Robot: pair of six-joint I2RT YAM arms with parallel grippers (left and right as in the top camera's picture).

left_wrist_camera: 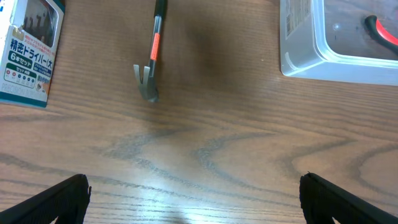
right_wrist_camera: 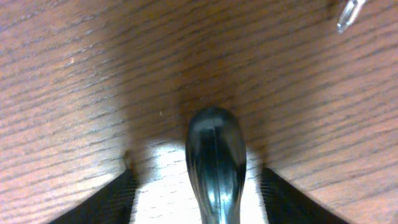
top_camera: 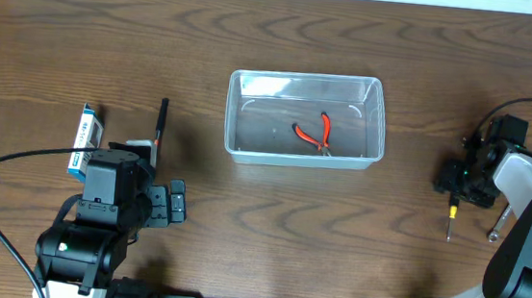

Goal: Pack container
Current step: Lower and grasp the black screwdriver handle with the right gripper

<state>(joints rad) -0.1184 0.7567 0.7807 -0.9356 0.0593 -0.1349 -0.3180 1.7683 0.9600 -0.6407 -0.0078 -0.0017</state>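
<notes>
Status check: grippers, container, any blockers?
Left gripper open, empty. Right gripper open, fingers straddling screwdriver handle on table. Container holds red pliers only. Nothing blocking it.

In the left wrist view the top and left edges cut off the small box (left_wrist_camera: 28,53). The hammer (left_wrist_camera: 152,59) loses the end of its handle at the top. Only one corner of the tub (left_wrist_camera: 329,43) shows, and its label is too blurred to read. A red tool handle (left_wrist_camera: 382,28) inside it runs off the right side.

Near the bench's right edge, the right arm (top_camera: 529,230) hides the upper part of the screwdriver (top_camera: 450,221) and much of a wrench (top_camera: 494,230).

In the right wrist view a dark handle (right_wrist_camera: 216,162) is blurred and cut off at the bottom. The top edge clips a shiny metal tip (right_wrist_camera: 348,14).
</notes>
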